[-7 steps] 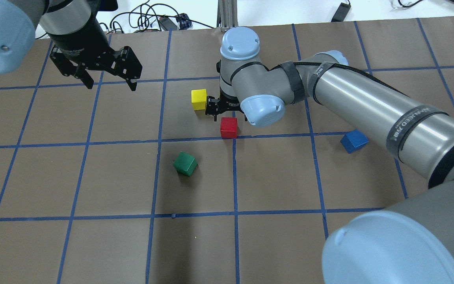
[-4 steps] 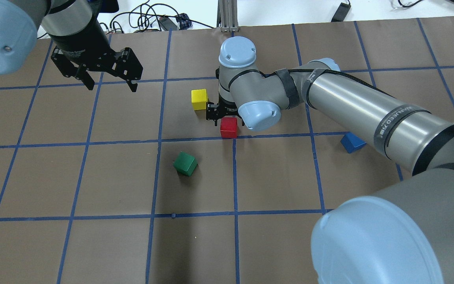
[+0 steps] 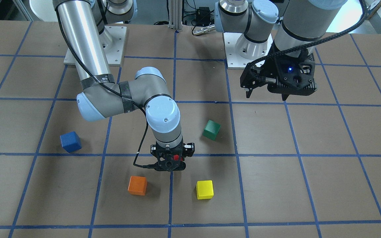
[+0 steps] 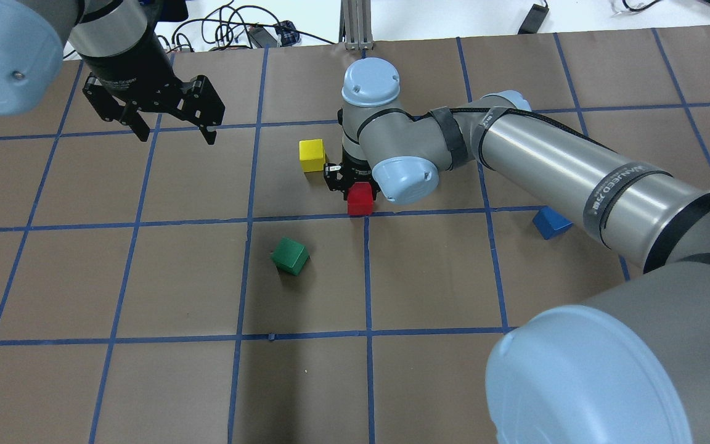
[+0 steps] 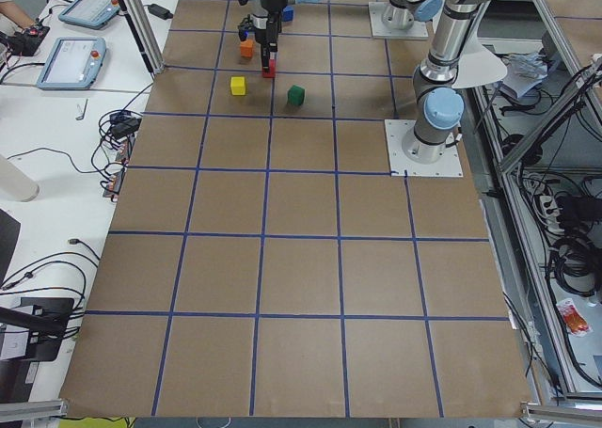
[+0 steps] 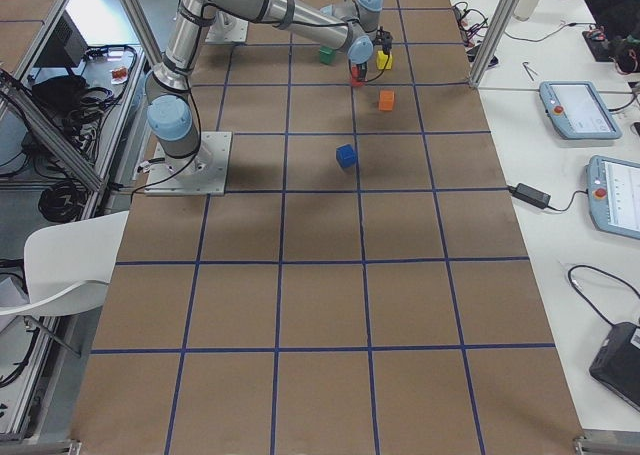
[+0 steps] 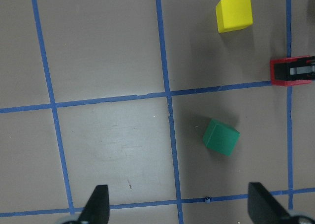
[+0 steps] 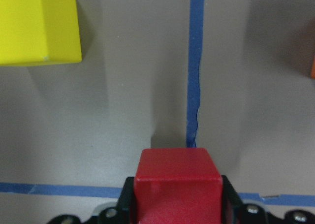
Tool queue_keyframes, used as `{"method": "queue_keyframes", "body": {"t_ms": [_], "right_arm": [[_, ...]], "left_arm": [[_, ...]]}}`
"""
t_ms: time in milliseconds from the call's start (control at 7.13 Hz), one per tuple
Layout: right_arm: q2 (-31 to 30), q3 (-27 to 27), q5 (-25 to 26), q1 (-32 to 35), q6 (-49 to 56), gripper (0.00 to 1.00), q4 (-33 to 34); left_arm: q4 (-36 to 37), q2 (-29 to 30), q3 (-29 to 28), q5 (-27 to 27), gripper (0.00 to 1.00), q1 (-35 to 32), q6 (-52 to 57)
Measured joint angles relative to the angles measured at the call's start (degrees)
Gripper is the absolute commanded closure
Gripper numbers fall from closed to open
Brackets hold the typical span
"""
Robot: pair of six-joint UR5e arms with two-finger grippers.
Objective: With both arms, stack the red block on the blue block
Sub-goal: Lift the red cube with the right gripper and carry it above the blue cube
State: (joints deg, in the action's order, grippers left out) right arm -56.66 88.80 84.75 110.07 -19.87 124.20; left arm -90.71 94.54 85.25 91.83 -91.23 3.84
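One small matte red cube, the red block (image 4: 359, 196), is pinched between the two black fingers of the right hand (image 3: 172, 160). The right wrist view shows a finger pressed against each side face. The block is at mid-tabletop, beside a crossing of blue tape lines. Whether it is clear of the surface, cannot tell.

The right arm (image 4: 552, 163), silver-grey with light-blue joint caps, reaches in from the near right, its wrist pointing straight down over the block.

The small matte blue cube, the blue block (image 3: 70, 141), lies well apart to the right of the red block. In the overhead view it is partly hidden under the right arm.

- Small yellow cube (image 4: 311, 155): just left of the red block and slightly farther out, not touching.
- Small orange cube (image 3: 137, 185): far-right of the red block, near it.
- Small green cube (image 4: 289, 256): near-left, turned askew to the grid.

The left hand (image 4: 176, 137) hangs above the far-left tabletop (image 4: 145, 277), which is brown paper with a blue tape grid. Its fingers are spread wide, nothing between them, and its blue light is lit.
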Motion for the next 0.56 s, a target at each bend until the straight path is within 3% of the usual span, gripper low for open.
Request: {"method": "queue_keyframes", "body": {"t_ms": [280, 561], "right_arm": [[-4.4, -2.0, 0.2, -2.1, 0.5, 1.00, -7.7], [-8.6, -6.5, 0.7, -8.8, 4.3, 1.00, -20.9]], "left_arm": [[0.0, 0.2, 0.0, -0.1, 0.00, 0.0, 0.0], [0.0, 0.3, 0.0, -0.1, 0.00, 0.1, 0.0]]}}
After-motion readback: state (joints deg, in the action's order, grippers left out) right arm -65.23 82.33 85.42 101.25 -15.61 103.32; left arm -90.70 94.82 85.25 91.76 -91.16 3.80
